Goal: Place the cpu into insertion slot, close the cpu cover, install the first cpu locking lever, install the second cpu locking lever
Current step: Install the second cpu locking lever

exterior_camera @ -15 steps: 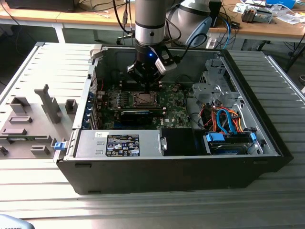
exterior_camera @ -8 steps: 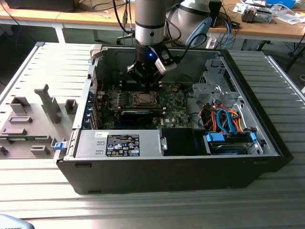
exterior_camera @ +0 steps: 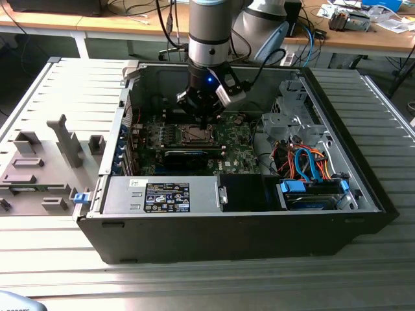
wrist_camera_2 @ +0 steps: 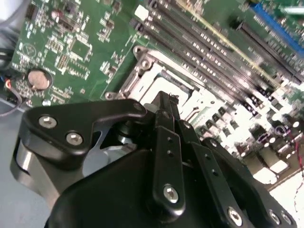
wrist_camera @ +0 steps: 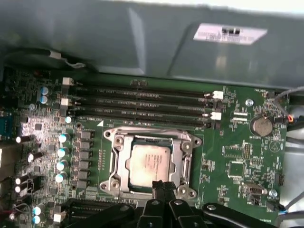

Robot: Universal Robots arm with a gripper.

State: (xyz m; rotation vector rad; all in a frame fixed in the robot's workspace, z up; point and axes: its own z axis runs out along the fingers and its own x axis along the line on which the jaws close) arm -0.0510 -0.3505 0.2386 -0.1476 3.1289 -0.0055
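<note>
In the first wrist view the pale silver cpu lies flat in the insertion slot on the green board. The metal cpu cover lies down around it, and its window shows the cpu's top. My gripper is shut with nothing between the fingers. Its black tips hang just off one edge of the socket, close above the board. In the second wrist view the gripper points at the socket frame. In the exterior view the gripper hangs right over the socket inside the open case.
Memory slots run along one side of the socket, and a coin battery sits on the board. A long black card, a grey labelled box and a drive cage with cables crowd the case. A grey fixture stands outside it.
</note>
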